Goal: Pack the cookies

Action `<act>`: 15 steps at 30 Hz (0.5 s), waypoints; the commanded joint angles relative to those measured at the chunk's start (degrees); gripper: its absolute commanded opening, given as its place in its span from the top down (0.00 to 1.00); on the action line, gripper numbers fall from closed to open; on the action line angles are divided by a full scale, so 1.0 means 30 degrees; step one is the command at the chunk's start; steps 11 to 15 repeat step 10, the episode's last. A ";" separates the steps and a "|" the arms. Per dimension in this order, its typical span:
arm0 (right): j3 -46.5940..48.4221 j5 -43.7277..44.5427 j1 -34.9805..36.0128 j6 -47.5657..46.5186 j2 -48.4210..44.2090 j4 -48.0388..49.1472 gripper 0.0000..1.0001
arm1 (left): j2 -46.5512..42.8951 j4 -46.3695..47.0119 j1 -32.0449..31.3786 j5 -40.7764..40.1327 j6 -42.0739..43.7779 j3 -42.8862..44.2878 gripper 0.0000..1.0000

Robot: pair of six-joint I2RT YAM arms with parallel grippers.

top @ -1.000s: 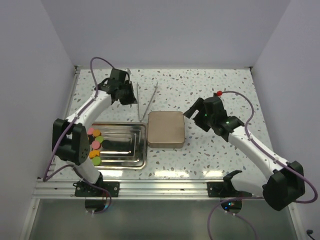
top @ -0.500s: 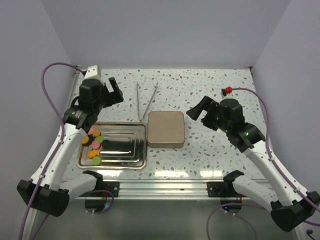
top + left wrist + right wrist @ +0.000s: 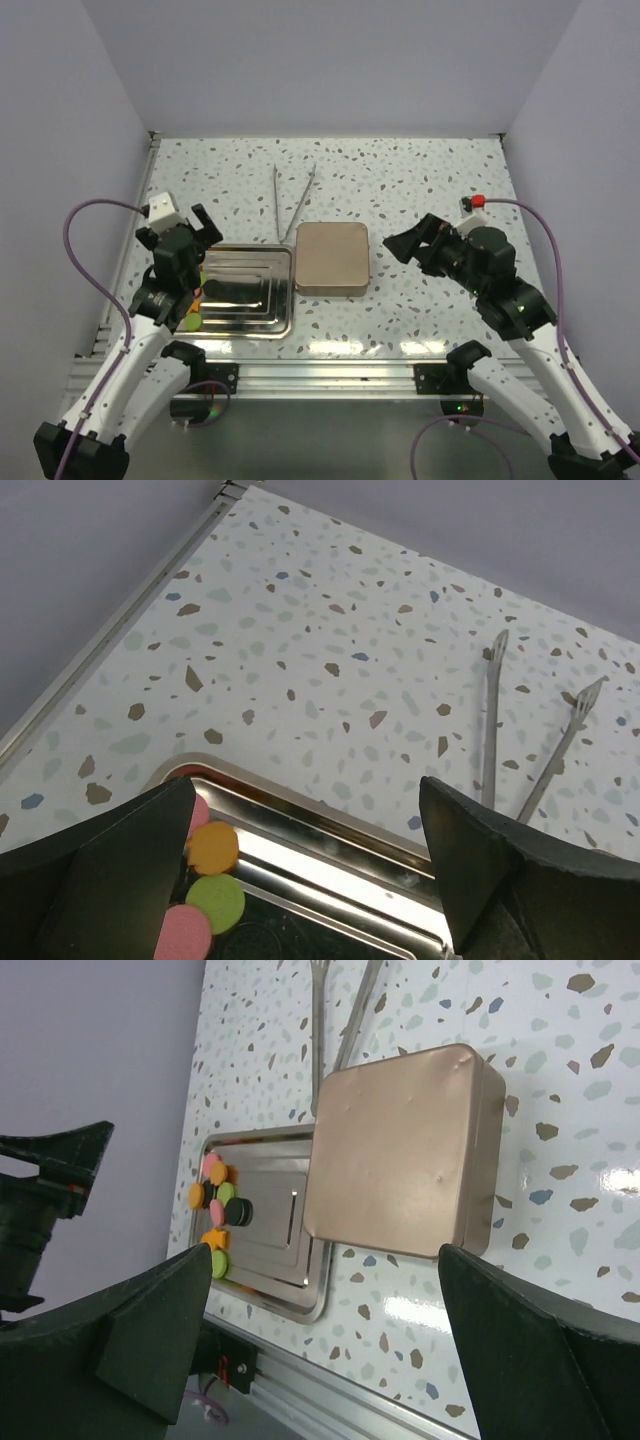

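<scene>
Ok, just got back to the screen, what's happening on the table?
Nothing is being handled. The left pincer and right pincer are both open and empty above the table. The cookies sit in a cluster at the left end of the steel tray. The copper-coloured tin beside the tray has its lid on, and the tongs lie on the table beyond them.

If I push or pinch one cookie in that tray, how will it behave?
Unlikely to roll: the cookies are flat discs lying flat. Probably light, so a nudge may slide one across the shiny metal tray. They touch, so neighbours likely shift too.
</scene>
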 commanded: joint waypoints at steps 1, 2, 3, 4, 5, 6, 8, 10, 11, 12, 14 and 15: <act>-0.0705 -0.0704 -0.0050 -0.0069 -0.0301 0.1045 0.01 | -0.1296 0.4836 0.0107 -0.2198 0.1371 -0.2867 0.00; -0.0851 -0.0762 -0.0051 -0.0127 -0.0359 0.1046 0.01 | -0.1647 0.5250 0.0107 -0.2403 0.1606 -0.3336 0.00; -0.0910 -0.0734 -0.0051 -0.0156 -0.0389 0.1075 0.01 | -0.1737 0.5486 0.0107 -0.2811 0.1870 -0.4095 0.00; -0.0998 -0.0705 -0.0051 -0.0215 -0.0418 0.1075 0.01 | -0.1767 0.5721 0.0107 -0.3047 0.2569 -0.4451 0.00; -0.1231 -0.0704 -0.0051 -0.0244 -0.0447 0.1191 0.01 | -0.1709 0.6129 0.0107 -0.3252 0.2982 -0.4744 0.00; -0.1378 -0.0733 -0.0051 -0.0331 -0.0419 0.1656 0.01 | -0.1622 0.6307 0.0107 -0.3893 0.3305 -0.5240 0.00; -0.1642 -0.0617 -0.0051 -0.0478 -0.0360 0.1982 0.01 | -0.1416 0.7297 0.0107 -0.4395 0.4300 -0.5770 0.00; -0.1556 0.0285 -0.0021 -0.0683 0.0136 0.2042 0.01 | -0.1212 0.8208 0.0107 -0.4573 0.5323 -0.6677 0.00; -0.1556 0.0285 -0.0021 -0.0683 0.0136 0.2042 0.01 | -0.1212 0.8208 0.0107 -0.4573 0.5323 -0.6677 0.00; -0.1556 0.0285 -0.0021 -0.0683 0.0136 0.2042 0.01 | -0.1212 0.8208 0.0107 -0.4573 0.5323 -0.6677 0.00; -0.1556 0.0285 -0.0021 -0.0683 0.0136 0.2042 0.01 | -0.1212 0.8208 0.0107 -0.4573 0.5323 -0.6677 0.00; -0.1556 0.0285 -0.0021 -0.0683 0.0136 0.2042 0.01 | -0.1212 0.8208 0.0107 -0.4573 0.5323 -0.6677 0.00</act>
